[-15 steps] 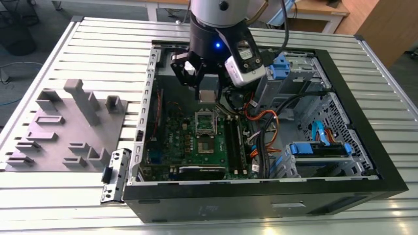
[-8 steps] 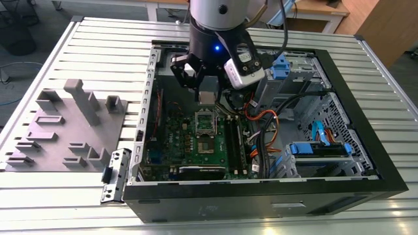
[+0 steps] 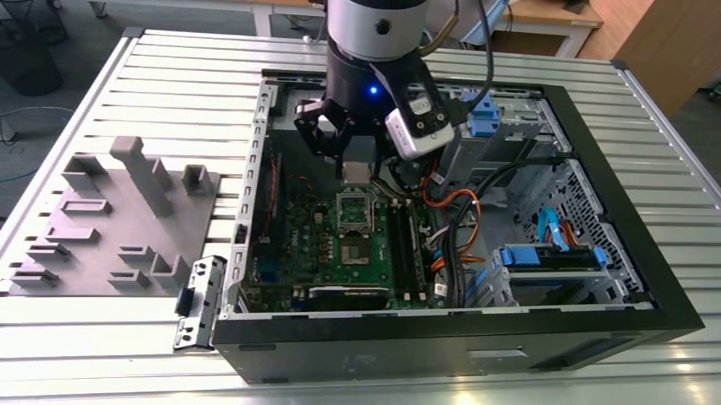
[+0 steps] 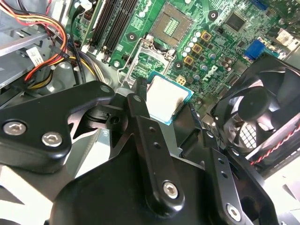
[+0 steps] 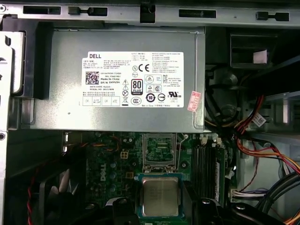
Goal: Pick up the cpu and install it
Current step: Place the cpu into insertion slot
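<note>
The cpu (image 4: 166,99) is a small, flat square with a pale silvery metal top and a thin blue-green rim round its edge. In both wrist views it lies level between the black fingers (image 4: 143,126), which press on two opposite edges and hold it. In the exterior view the gripper (image 3: 357,167) hangs in the upper middle of the frame, inside the open computer case (image 3: 451,325). The chip is held clear above the green motherboard (image 3: 327,245), near the open socket (image 3: 353,211) and not seated in it. In the first wrist view the socket's bare frame lies between the chip and the grey power supply (image 5: 65,70).

At the exterior view's left a grey moulded fixture (image 3: 113,211) with upright blocks rests on the slatted aluminium table (image 3: 147,67). A small metal bracket (image 3: 194,304) lies just beside the case's near left corner. The motherboard fills the left half of the black case, with dark memory slots (image 3: 408,245) just right of the socket. Further right a bundle of orange and black cables (image 3: 462,211) runs toward the blue drive brackets (image 3: 552,257).

Beyond the table, a dark bin (image 3: 29,59) stands on grey floor in the upper left of the frame. Wooden furniture (image 3: 664,42) fills the upper right corner.
</note>
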Controlling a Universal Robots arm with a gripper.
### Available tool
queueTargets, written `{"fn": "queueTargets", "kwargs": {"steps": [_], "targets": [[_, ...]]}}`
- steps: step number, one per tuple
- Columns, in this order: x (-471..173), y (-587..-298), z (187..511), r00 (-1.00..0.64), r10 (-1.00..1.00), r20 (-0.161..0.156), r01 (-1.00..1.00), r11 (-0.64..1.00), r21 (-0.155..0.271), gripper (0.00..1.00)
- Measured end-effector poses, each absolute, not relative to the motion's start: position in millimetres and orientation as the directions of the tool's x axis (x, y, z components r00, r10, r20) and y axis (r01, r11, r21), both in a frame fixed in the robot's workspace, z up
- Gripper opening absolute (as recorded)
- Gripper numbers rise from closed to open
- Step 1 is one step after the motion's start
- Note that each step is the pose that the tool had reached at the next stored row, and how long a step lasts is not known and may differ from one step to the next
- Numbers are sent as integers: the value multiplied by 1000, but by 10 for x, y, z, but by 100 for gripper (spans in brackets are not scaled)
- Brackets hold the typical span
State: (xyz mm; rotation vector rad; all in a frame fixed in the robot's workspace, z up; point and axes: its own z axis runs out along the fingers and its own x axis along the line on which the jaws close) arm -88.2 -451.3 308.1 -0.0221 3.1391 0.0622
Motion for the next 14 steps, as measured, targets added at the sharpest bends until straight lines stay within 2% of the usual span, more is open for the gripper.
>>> {"fn": "queueTargets", "kwargs": {"steps": [14], "targets": [[-883, -4513, 3028, -1000, -14, -4, -14, 999, 40, 47]]}}
